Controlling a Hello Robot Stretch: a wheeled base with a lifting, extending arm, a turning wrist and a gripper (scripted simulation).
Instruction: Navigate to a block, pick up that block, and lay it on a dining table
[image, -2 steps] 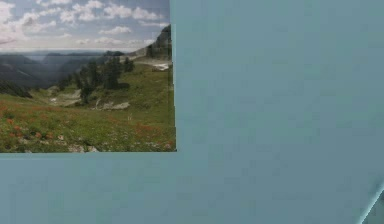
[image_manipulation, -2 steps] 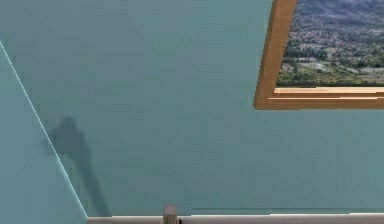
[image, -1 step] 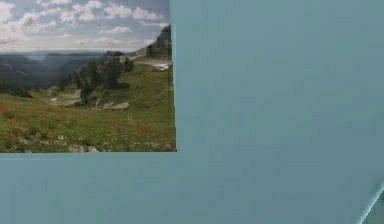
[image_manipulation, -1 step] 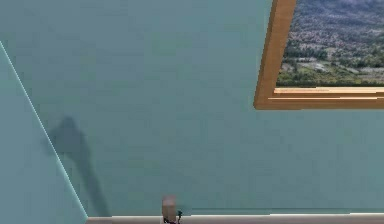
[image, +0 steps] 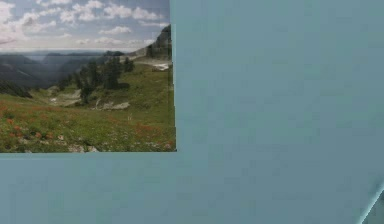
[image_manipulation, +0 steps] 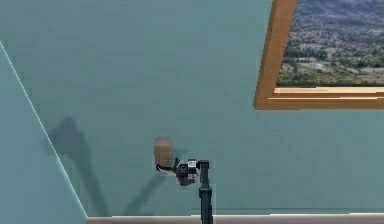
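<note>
In the arm side view the dark arm (image_manipulation: 205, 198) rises from the bottom edge just right of the middle. At its far end the gripper (image_manipulation: 170, 167) reaches left and holds a small brown block (image_manipulation: 163, 152). The block hangs upright in the air, clear of the floor, with the bare teal wall (image_manipulation: 140, 80) behind it.
A teal wall (image: 270, 110) stands close ahead in the forward view, with a large mountain landscape picture (image: 85, 75) on its left part. In the arm side view a wooden-framed window onto a landscape with trees is at the upper right. A pale strip of floor (image_manipulation: 260, 219) runs below.
</note>
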